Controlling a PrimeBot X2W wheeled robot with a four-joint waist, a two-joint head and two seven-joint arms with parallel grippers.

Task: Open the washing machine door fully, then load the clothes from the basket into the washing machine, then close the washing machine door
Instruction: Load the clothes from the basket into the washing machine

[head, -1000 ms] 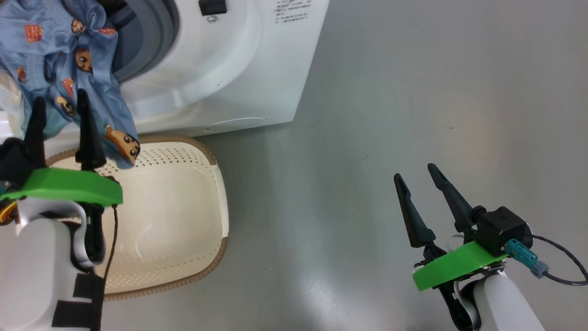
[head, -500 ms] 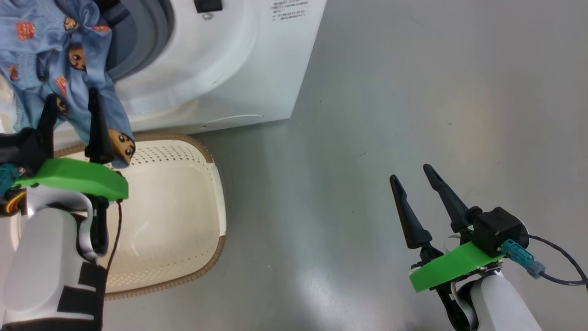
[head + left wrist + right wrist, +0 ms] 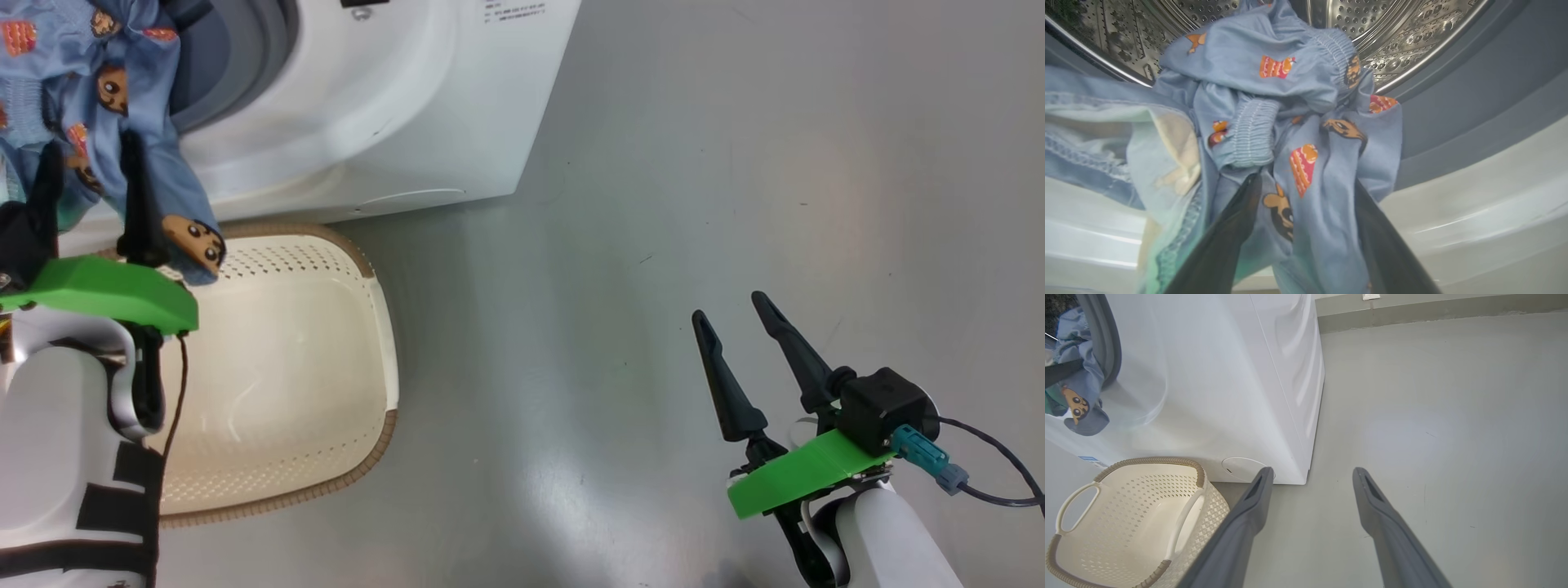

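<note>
The light-blue printed clothes hang over the lower lip of the washing machine's opening, partly in the steel drum and partly down its white front. My left gripper stands open against them, fingers spread wide with loose fabric between them. The cream basket sits on the floor right below, with its inside bare. My right gripper is open over the floor far to the right, holding nothing. The washing machine door is out of view.
Grey floor spreads to the right of the machine. A wall skirting runs along the far side. A black cable trails from my right wrist.
The head camera has shifted a little, so the picture moved. My left gripper has crept slightly down toward the machine's opening, still wide. The right gripper has stayed put.
</note>
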